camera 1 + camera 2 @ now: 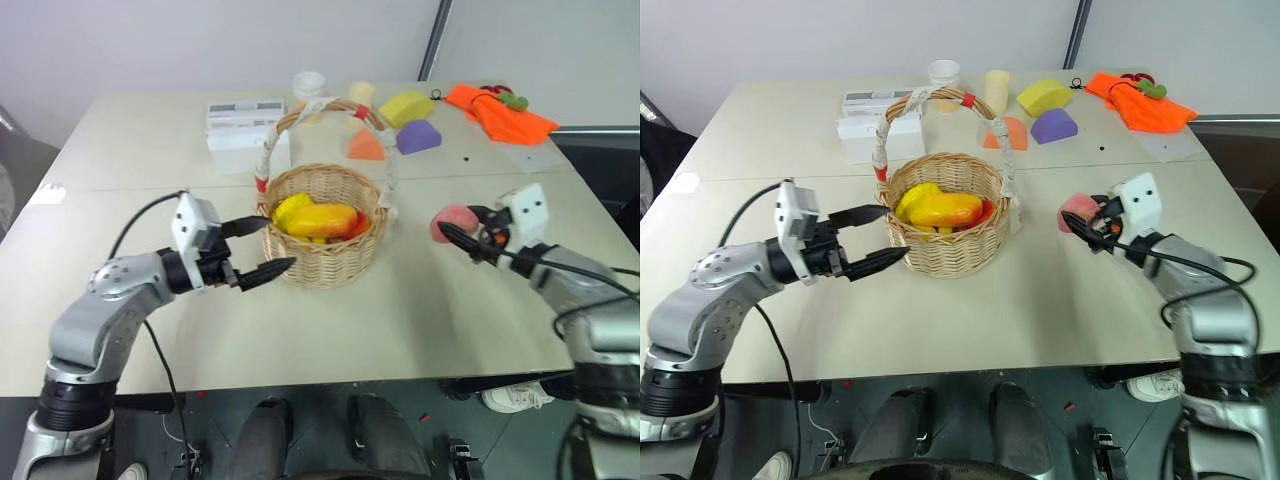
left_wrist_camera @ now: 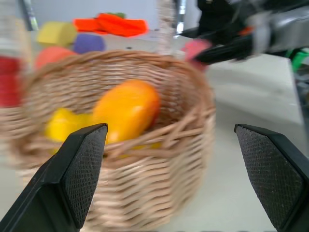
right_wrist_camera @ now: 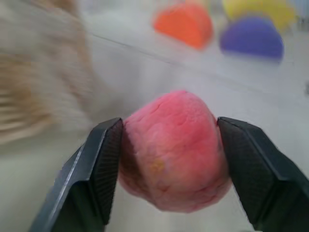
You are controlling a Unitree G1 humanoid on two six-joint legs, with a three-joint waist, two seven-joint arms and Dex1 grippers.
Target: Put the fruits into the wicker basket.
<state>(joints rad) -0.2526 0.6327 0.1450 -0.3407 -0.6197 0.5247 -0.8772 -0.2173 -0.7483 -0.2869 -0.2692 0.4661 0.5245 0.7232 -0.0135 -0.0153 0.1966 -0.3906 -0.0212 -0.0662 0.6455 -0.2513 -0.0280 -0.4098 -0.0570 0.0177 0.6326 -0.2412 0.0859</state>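
The right gripper (image 1: 452, 232) has its fingers (image 3: 99, 164) pressed against both sides of the pink-red peach (image 3: 175, 150), held above the counter (image 1: 420, 320) to the right of the wicker basket (image 1: 325, 255). The left gripper (image 1: 262, 246) hangs with fingers spread wide and empty, just beside the basket's left wall. The mango (image 1: 320, 219) lies inside the basket.

One wicker basket (image 1: 325, 225), one mango (image 1: 322, 219), one peach (image 1: 452, 222), three wedge blocks (image 1: 407, 107).
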